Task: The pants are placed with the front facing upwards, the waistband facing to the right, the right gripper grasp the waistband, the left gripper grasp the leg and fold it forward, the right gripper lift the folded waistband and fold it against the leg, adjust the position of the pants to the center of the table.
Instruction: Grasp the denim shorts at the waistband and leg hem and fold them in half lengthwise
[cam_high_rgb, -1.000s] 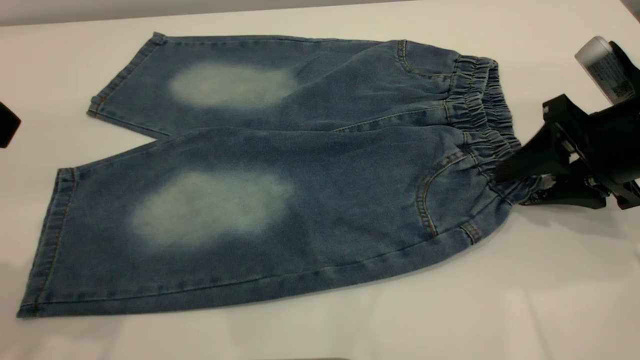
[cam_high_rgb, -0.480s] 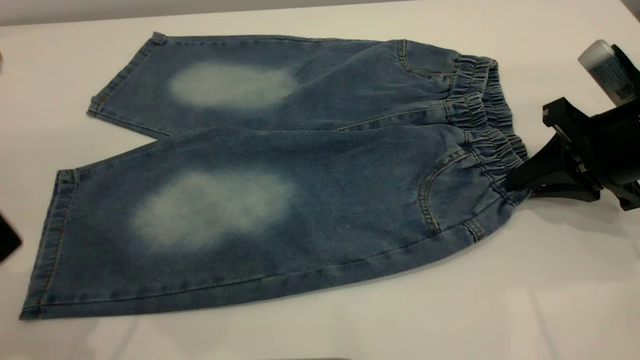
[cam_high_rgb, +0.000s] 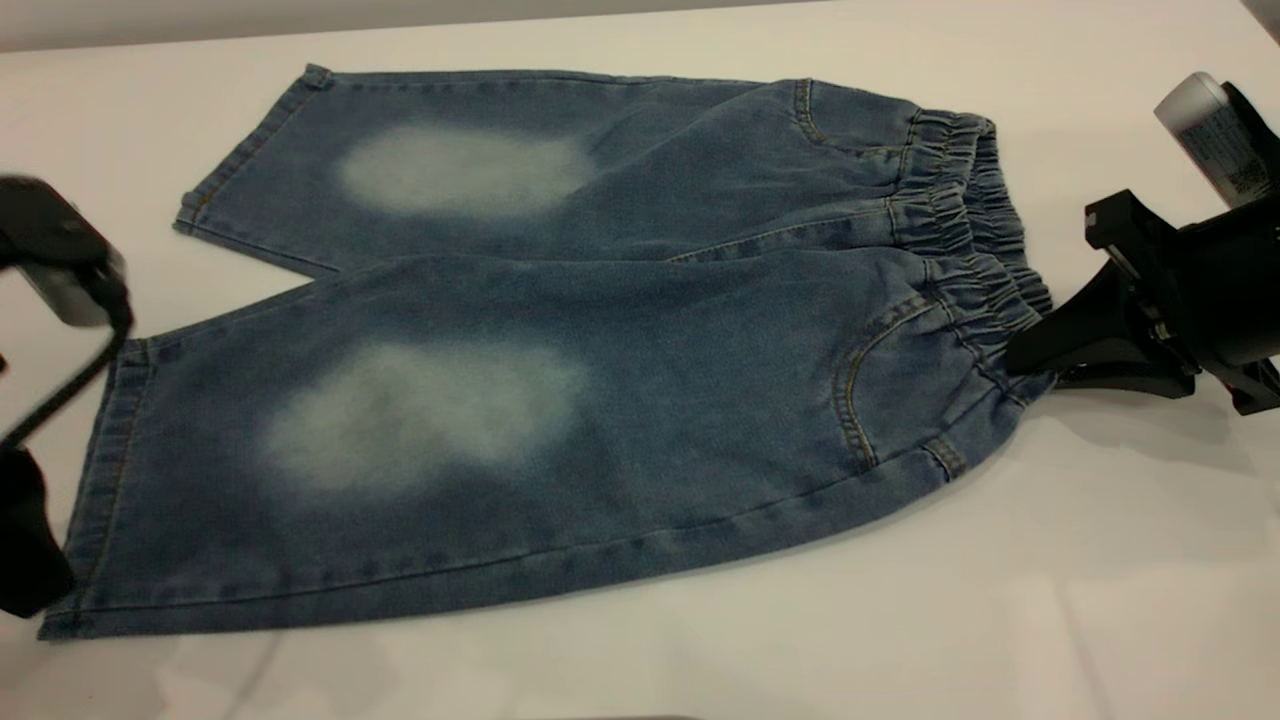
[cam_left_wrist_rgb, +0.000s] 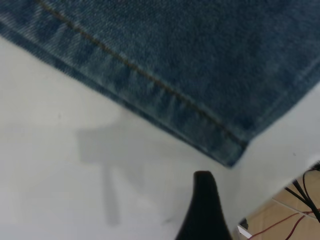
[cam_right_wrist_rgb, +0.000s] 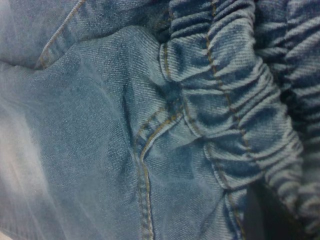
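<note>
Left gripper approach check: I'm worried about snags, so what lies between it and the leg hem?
Only bare table between the left gripper and the leg, shown in the left wrist view.

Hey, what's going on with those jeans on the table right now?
Two robot arms are starting to fold the pants, which lie flat on the table, front up. The right pincer is clamped on the near end of the waistband. The left pincer is beside the hem of the near leg, not yet gripping it.
</note>
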